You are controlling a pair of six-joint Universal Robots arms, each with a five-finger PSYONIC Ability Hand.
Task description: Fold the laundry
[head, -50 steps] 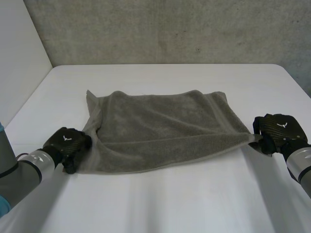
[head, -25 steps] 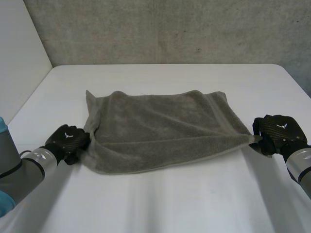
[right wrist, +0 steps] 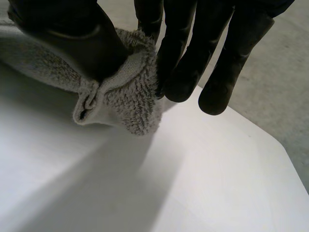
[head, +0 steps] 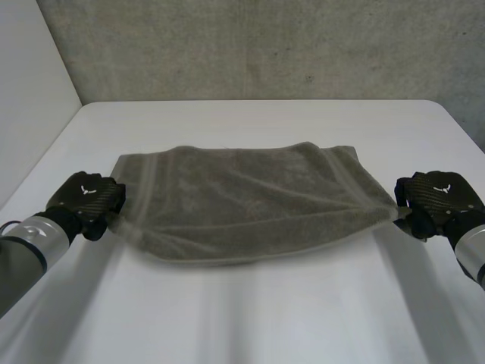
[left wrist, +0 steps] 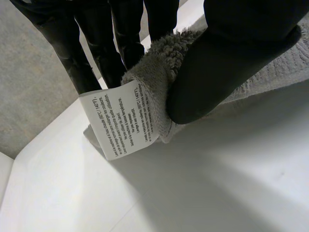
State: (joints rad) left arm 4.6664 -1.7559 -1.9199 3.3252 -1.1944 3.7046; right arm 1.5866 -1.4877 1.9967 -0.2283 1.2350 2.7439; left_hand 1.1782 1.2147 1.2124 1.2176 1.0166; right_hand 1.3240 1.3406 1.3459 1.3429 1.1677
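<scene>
A grey towel (head: 242,201) hangs stretched between both hands just over the white table (head: 250,318), sagging in its middle. My left hand (head: 85,199) pinches the towel's near left corner. In the left wrist view the thumb (left wrist: 217,72) presses that corner (left wrist: 154,92) against the fingers, and a white care label (left wrist: 123,121) hangs from it. My right hand (head: 433,201) pinches the near right corner. The right wrist view shows the thumb (right wrist: 72,34) clamping the folded corner (right wrist: 125,92) against the fingers (right wrist: 186,53).
A rough grey wall (head: 265,45) rises behind the table's far edge, and a white panel (head: 26,106) stands along the left side. Bare tabletop lies in front of the towel and beyond it.
My left hand closed on the towel's left corner and pulled it outward to the left and up, spreading the bunched left side flat. The right hand stayed put.
</scene>
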